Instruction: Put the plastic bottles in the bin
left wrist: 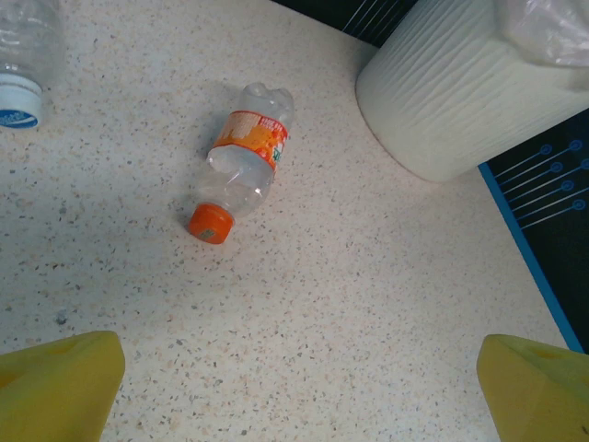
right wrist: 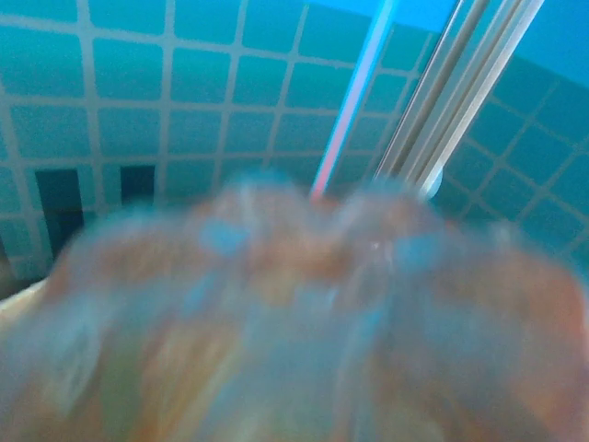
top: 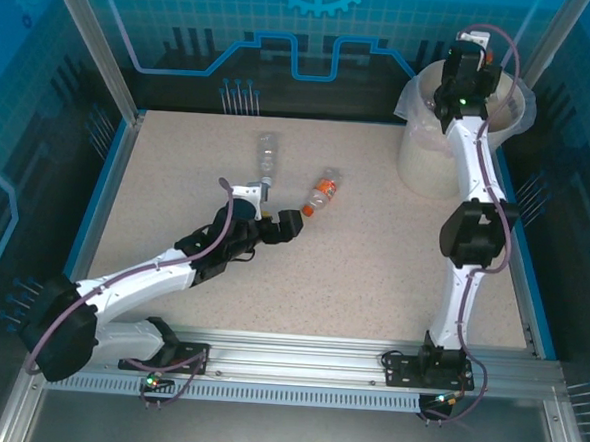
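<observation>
Plastic bottles: two are out on the table, both on their sides, near each other but not touching, around the middle of the far half.
Orange-capped bottle: the right-hand one. It has a clear body with an orange label band. Its orange cap is turned toward the near left, facing the left arm's pincer.
Clear bottle: lies left of the orange-capped one and a little farther back. It looks colourless, and its white cap marked with blue is toward the near side.
Bin: stands in the far right corner of the table, well apart from both bottles. It is cream with a ribbed wall, and a clear bag is folded over its rim.
Left gripper: well above the middle of the table, just short of the orange cap. Its jaws are spread wide, with the yellow fingertips at the two lower corners of its wrist view. Only bare tabletop lies between them.
Right gripper: up over the bin's mouth, with the arm reaching along the right side of the table. Its jaws are opening, but from where I stand I cannot tell whether anything is in them.
Blurred mass: smeared orange and bluish, right against the right wrist camera. It is too blurred to name.
Wall panel: teal grid behind the blur, with a metal post slanting across it.
Table: speckled pale top with a blue border.
</observation>
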`<state>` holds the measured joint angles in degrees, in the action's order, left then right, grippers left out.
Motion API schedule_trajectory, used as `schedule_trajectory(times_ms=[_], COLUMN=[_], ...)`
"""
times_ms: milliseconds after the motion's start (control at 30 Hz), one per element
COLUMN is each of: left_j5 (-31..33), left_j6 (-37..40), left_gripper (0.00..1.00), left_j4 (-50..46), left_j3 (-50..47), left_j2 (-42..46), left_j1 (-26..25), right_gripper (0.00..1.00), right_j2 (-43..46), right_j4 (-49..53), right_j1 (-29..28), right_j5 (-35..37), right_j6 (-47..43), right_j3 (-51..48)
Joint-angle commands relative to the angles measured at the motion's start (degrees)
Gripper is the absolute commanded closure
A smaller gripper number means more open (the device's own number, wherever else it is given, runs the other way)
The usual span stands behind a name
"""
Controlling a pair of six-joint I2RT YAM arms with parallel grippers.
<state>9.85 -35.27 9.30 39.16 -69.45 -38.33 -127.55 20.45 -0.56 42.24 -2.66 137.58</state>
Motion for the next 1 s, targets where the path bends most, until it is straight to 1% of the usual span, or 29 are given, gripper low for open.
schedule_trajectory(times_ms=[0,67,100,167,233,300,433,567,633,700,733,800,900,933,967], left_j5=[-0.34,-0.79,-0.79,-0.50,-0.36,-0.29,-0.44,-0.79,-0.71,-0.53,-0.45,-0.45,-0.34,-0.35,-0.27], left_j6=[-1.14,-1.22,-1.30,-1.42,-1.54,-1.56,-1.83,-2.17,-2.35,-2.61,-2.70,-2.80,-2.86,-2.79,-2.71], left_gripper=[0.01,0.01,0.01,0.01,0.01,0.01,0.01,0.01,0.01,0.01,0.01,0.01,0.01,0.01,0.01], left_j4=[1.52,1.44,1.50,1.46,1.33,1.11,1.02,0.70,0.64,0.70,0.65,0.64,0.27,0.18,0.11], left_j3=[1.30,1.65,1.79,1.75,1.86,2.06,2.32,2.57,2.36,2.10,1.98,1.76,1.73,1.72,1.79], left_j2=[-1.33,-1.80,-1.99,-2.25,-2.60,-2.94,-3.82,-4.47,-4.51,-4.47,-4.47,-4.42,-4.39,-4.38,-4.46], left_j1=[-0.17,-0.17,-0.15,-0.16,-0.17,-0.17,-0.16,-0.17,-0.17,-0.13,-0.16,-0.17,-0.15,-0.17,-0.15], right_gripper=[0.15,0.12,0.11,0.07,0.05,0.00,0.00,0.00,0.00,0.00,0.01,0.05,0.21,0.28,0.32], right_j2=[-7.14,-8.98,-8.25,-5.22,-0.30,3.97,8.49,11.04,12.51,14.49,15.64,18.42,22.29,22.84,22.89], right_j4=[17.91,23.50,24.74,25.34,24.45,22.98,22.51,24.03,24.46,24.05,23.45,20.93,15.44,14.34,14.10], right_j1=[0.84,1.32,1.52,2.02,2.52,3.23,4.20,6.02,6.61,6.69,6.85,7.66,8.84,9.00,8.96], right_j5=[0.78,-3.68,-6.31,-11.70,-16.20,-20.40,-25.09,-33.36,-33.70,-28.91,-26.10,-24.33,-24.84,-24.77,-24.75], right_j6=[5.02,7.96,9.53,12.20,14.51,16.45,17.07,18.55,19.35,19.64,20.17,21.33,21.63,21.02,20.63], right_j3=[15.52,21.54,21.76,19.24,14.28,9.13,5.02,4.19,2.93,-0.27,-2.62,-8.59,-18.04,-20.15,-21.20])
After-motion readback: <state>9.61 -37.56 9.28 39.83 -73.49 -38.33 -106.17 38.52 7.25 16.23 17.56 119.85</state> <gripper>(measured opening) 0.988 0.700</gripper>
